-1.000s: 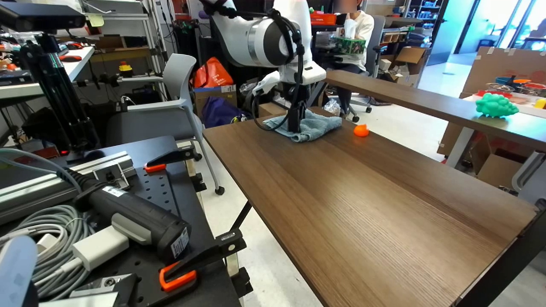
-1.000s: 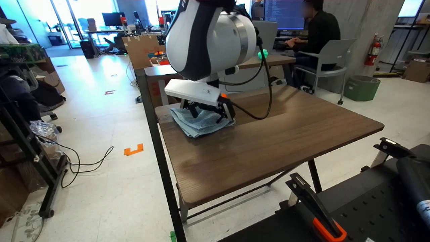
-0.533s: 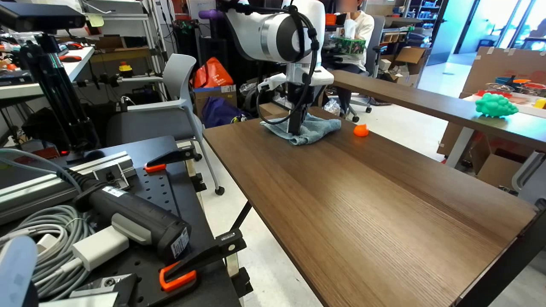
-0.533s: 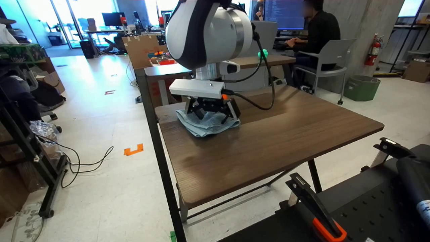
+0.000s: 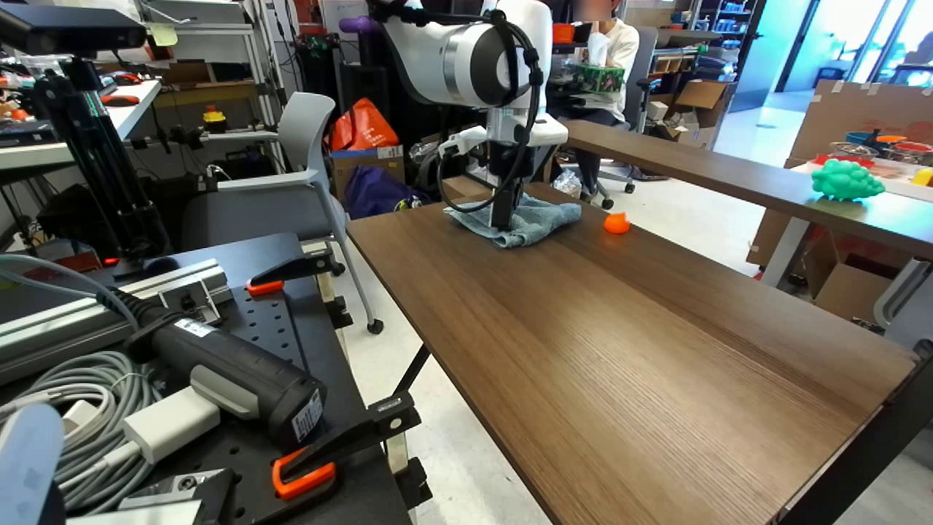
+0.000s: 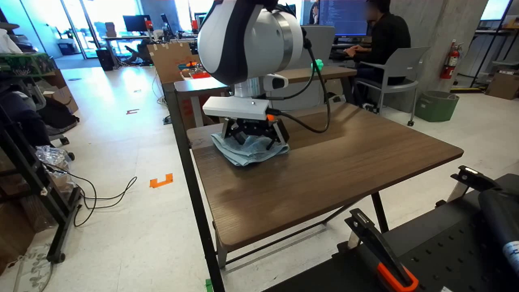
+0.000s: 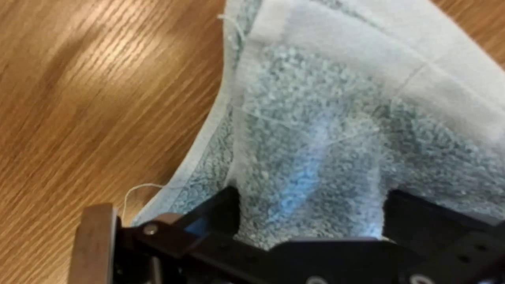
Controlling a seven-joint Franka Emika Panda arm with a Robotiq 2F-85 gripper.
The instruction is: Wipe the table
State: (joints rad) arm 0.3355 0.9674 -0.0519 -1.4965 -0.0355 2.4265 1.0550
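In the wrist view, the open gripper (image 7: 311,203) straddles a bunched fold of cloth (image 7: 315,134), presumably for wiping. In an exterior view, the table (image 6: 344,170) spreads beneath that cloth; in an exterior view, the arm (image 5: 452,65) hangs over the table's far end, gripper aimed nearly straight down.

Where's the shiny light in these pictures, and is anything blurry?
In an exterior view, pale light gleams on the dark brown wood-grain rectangular table; in the wrist view, it has a bright glare patch, and the black metal claw looks blurry; in an exterior view, the glass windows are washed out nearly white.
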